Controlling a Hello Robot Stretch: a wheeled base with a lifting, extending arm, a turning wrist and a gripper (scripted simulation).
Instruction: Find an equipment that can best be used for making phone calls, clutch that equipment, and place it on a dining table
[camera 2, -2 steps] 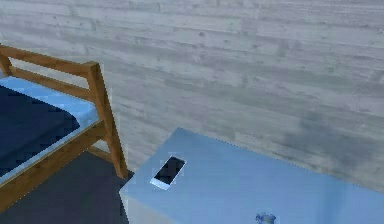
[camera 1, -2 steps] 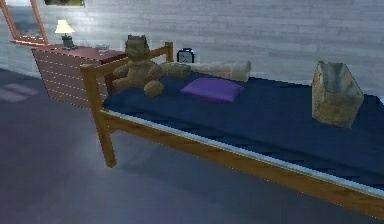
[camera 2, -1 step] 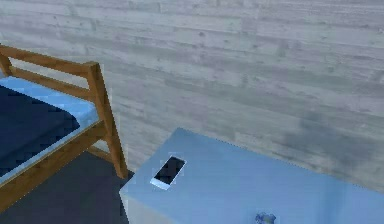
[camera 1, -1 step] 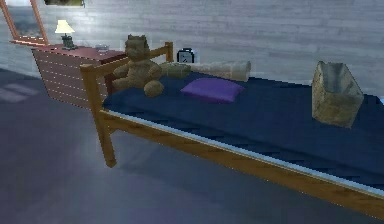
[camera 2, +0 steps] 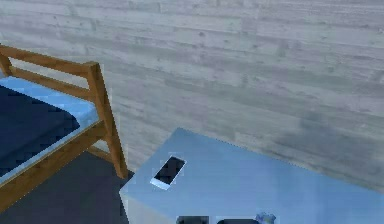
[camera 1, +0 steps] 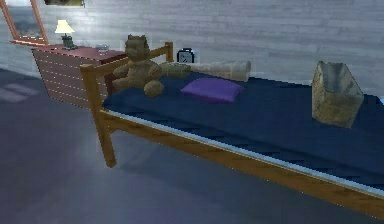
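Observation:
A small flat phone (camera 2: pixel 168 171) with a dark screen and pale rim lies on the pale blue-grey top of a low piece of furniture (camera 2: pixel 250 185), near its left edge. At the arm side view's bottom edge the gripper's dark body (camera 2: pixel 212 219) just peeks in, with a small white marker (camera 2: pixel 263 216) to its right. Its far end cannot be made out, so I cannot tell whether it holds anything.
A wooden bed (camera 1: pixel 170 140) with a dark blue cover carries a teddy bear (camera 1: pixel 138 66), a purple pillow (camera 1: pixel 213 90) and a tan box (camera 1: pixel 336 93). Its corner post (camera 2: pixel 103 115) stands left of the phone. A dresser (camera 1: pixel 62 75) holds a lamp (camera 1: pixel 65 32).

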